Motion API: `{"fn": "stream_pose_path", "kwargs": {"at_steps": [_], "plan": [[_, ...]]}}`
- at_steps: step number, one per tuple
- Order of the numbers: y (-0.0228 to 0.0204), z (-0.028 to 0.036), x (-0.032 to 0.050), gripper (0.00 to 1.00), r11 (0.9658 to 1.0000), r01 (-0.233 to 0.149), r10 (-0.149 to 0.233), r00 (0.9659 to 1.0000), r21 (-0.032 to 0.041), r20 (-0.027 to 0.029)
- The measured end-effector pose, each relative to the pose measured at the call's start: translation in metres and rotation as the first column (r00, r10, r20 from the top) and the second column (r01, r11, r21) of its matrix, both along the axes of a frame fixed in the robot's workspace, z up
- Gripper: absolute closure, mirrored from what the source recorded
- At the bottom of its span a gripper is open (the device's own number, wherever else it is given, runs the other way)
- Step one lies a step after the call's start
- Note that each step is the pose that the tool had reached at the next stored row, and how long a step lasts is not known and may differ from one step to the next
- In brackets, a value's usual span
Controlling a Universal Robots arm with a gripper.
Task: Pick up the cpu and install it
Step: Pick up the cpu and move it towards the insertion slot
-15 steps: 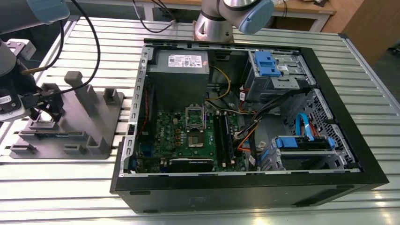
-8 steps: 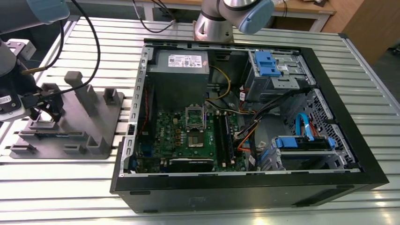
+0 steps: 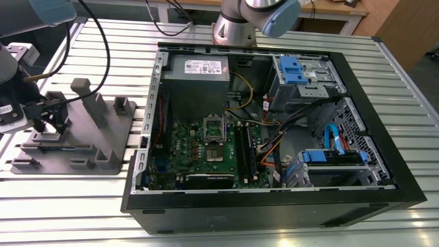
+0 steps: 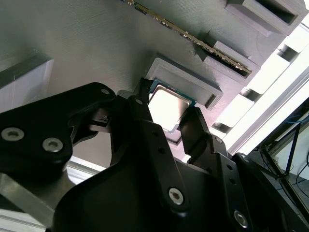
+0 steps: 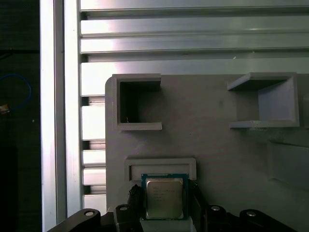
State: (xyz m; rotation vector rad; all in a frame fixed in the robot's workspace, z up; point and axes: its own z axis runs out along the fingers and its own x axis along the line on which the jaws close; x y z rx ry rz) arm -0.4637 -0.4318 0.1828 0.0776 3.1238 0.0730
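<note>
The cpu [image 5: 164, 195], a small square chip with a silvery top and a thin pale rim, lies in a shallow recess of the grey fixture plate [image 5: 212, 145]. My gripper [image 5: 165, 202] is down over it, with one black finger beside each of two opposite edges. The second wrist view shows the cpu [image 4: 170, 104] between the two fingers [image 4: 198, 128]. In the exterior view my gripper [image 3: 47, 123] stands low over the grey fixture plate [image 3: 103, 136], at the exterior view's left. The open computer case [image 3: 373, 110] holds the motherboard and its open socket [image 3: 214, 128].
Upright grey blocks [image 3: 86, 95] rise from the fixture beside the gripper. A black cable [image 3: 103, 46] runs from the arm over the slatted metal table [image 3: 69, 206]. A second arm's base [image 3: 237, 25] stands behind the case. Inside the case are drive cages [image 3: 302, 77] and wires.
</note>
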Motion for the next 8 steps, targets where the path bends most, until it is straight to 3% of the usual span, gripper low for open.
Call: {"fn": "stream_pose_path", "kwargs": {"at_steps": [8], "plan": [[0.0,0.0,-0.0008,0.48,1.0,0.0,0.0,1.0,0.0005,0.0]]}}
